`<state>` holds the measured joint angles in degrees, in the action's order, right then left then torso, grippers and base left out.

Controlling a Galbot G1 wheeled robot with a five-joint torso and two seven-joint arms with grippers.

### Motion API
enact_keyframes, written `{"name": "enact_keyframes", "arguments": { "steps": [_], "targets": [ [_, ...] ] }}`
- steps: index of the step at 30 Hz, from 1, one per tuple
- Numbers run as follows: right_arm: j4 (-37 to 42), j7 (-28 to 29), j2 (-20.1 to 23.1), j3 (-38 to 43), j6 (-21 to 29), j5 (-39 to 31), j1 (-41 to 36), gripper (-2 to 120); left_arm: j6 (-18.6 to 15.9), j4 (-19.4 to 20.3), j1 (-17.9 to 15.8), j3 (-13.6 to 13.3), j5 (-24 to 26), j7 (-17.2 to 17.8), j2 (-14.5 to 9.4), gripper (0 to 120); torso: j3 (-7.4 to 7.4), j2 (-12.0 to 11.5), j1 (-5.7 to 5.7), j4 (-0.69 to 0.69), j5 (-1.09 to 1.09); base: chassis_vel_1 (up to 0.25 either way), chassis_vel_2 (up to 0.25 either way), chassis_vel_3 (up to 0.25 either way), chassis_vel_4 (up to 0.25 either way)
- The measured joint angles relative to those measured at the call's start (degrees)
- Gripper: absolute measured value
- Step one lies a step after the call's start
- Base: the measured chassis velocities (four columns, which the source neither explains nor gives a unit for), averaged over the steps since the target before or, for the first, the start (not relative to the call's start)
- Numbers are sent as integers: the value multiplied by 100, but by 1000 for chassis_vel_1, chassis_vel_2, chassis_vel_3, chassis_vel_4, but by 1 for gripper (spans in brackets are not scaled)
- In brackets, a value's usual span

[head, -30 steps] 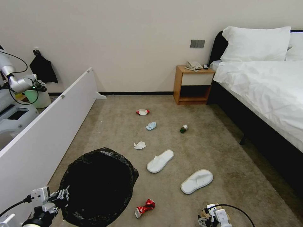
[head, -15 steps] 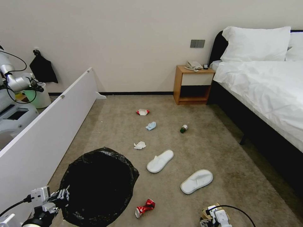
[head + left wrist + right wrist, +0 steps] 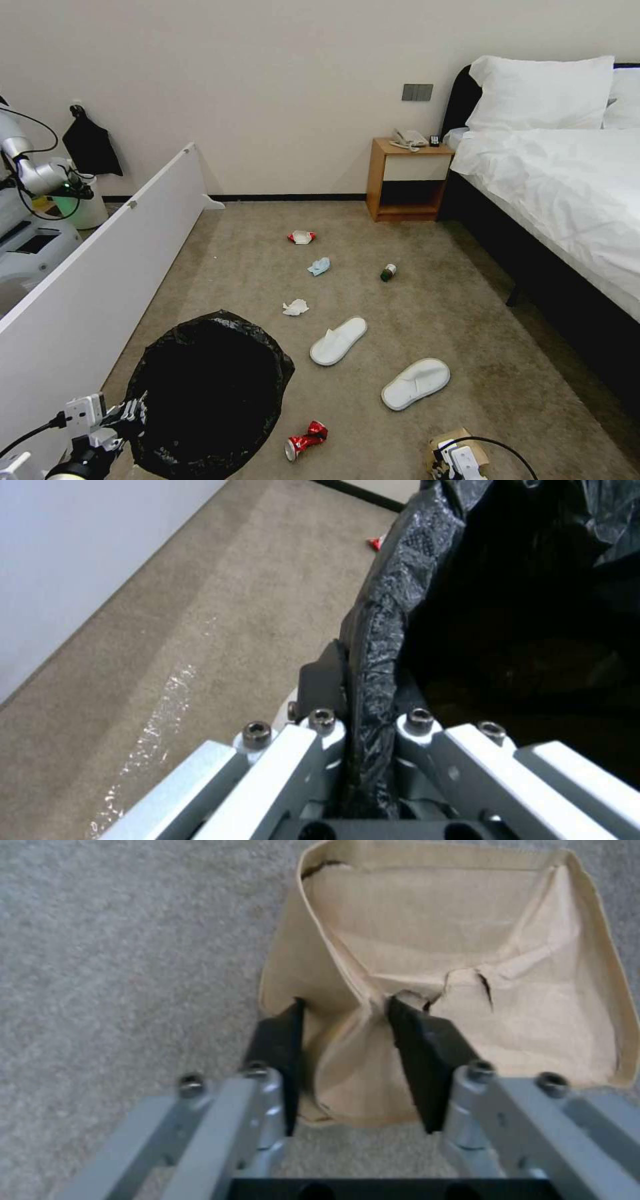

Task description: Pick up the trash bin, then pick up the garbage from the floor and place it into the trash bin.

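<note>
The trash bin [image 3: 207,393], lined with a black bag, hangs at the lower left; my left gripper [image 3: 133,415] is shut on its rim [image 3: 373,645]. At the bottom right my right gripper [image 3: 445,469] is low on the floor [image 3: 467,300], its fingers [image 3: 417,1050] closing on a wall of the brown paper carton [image 3: 453,955]. Garbage lies on the carpet: a crushed red can [image 3: 305,440], two white slippers [image 3: 339,340] [image 3: 415,383], a tissue [image 3: 295,307], a pale-blue wad [image 3: 319,266], a green bottle [image 3: 388,272] and a red-white packet [image 3: 301,237].
A long white panel [image 3: 100,280] runs along the left, with another robot's arm [image 3: 37,177] behind it. The bed [image 3: 567,193] fills the right side. A wooden nightstand [image 3: 407,180] stands against the back wall.
My right gripper has sunk lower toward the floor, so more of the carton shows above it. The bin and my left gripper have stayed put.
</note>
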<state>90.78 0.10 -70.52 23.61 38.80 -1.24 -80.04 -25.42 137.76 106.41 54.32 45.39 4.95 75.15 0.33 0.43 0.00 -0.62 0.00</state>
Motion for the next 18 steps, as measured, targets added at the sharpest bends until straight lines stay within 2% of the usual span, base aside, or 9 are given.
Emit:
{"name": "enact_keyframes", "arguments": {
  "steps": [2, 3, 5, 6, 8, 18],
  "targets": [
    [52, 2, 27, 30, 20, 7, -37, 23, 0, 4, 4, 0, -2, 1, 4, 3, 0, 0, 0, 0, -1, 0, 0, 0, 0],
    [52, 2, 27, 30, 20, 7, -37, 23, 0, 4, 4, 0, -2, 1, 4, 3, 0, 0, 0, 0, -1, 0, 0, 0, 0],
    [99, 6, 37, 75, 23, 8, -63, 10, 0, 17, 2, -9, -8, 1, 8, 3, 0, 0, 0, 0, 0, 0, 0, 0, 0],
    [99, 6, 37, 75, 23, 8, -63, 10, 0, 17, 2, -9, -8, 1, 8, 3, 0, 0, 0, 0, 0, 0, 0, 0, 0],
    [129, 8, 41, 98, 23, 9, -78, 2, 0, 20, 0, -14, -13, 1, 7, 3, 0, 0, 0, 0, 0, 0, 0, 0, 0],
    [272, 21, 49, 185, 24, 10, -169, 0, 0, 18, -16, -28, -16, 1, -23, 3, 0, 0, 0, 0, 0, 0, 0, 0, 0]
  ]
}}
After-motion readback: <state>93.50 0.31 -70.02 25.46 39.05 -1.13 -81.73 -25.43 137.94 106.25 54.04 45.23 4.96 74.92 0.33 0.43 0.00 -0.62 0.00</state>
